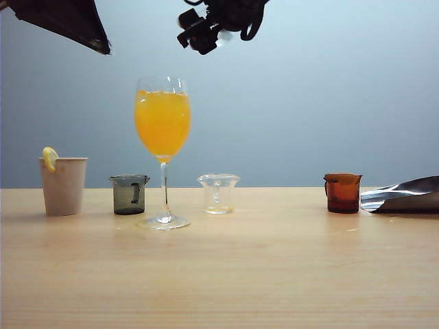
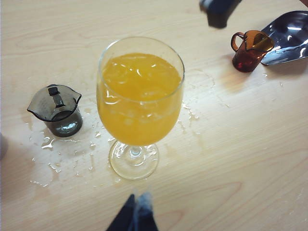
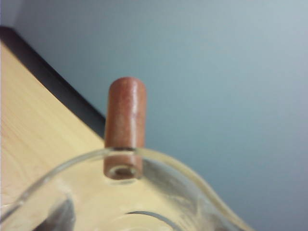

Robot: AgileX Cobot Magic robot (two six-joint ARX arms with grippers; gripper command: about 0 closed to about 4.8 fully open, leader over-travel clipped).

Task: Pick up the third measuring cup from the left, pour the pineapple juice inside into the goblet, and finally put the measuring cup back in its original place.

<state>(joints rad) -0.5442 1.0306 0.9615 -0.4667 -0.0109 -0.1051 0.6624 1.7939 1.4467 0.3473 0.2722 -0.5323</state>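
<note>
Fingers of right gripper (image 1: 206,35) hidden, evidently clamped on third measuring cup (image 3: 125,120) at goblet's (image 1: 162,123) twelve o'clock; cup probably light, slick, thin-walled; hold by walls; left gripper (image 2: 134,216) near goblet, spread unclear.

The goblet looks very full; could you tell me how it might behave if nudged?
The goblet would probably tip easily: full bowl, thin stem, small foot. It may slide on the wet table. The right claw, holding the measuring cup, hangs above it; the left claw hovers up left.

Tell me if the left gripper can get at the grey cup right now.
Probably yes. The left gripper hangs above the table, and the grey cup stands apart from the goblet with nothing over it.
</note>
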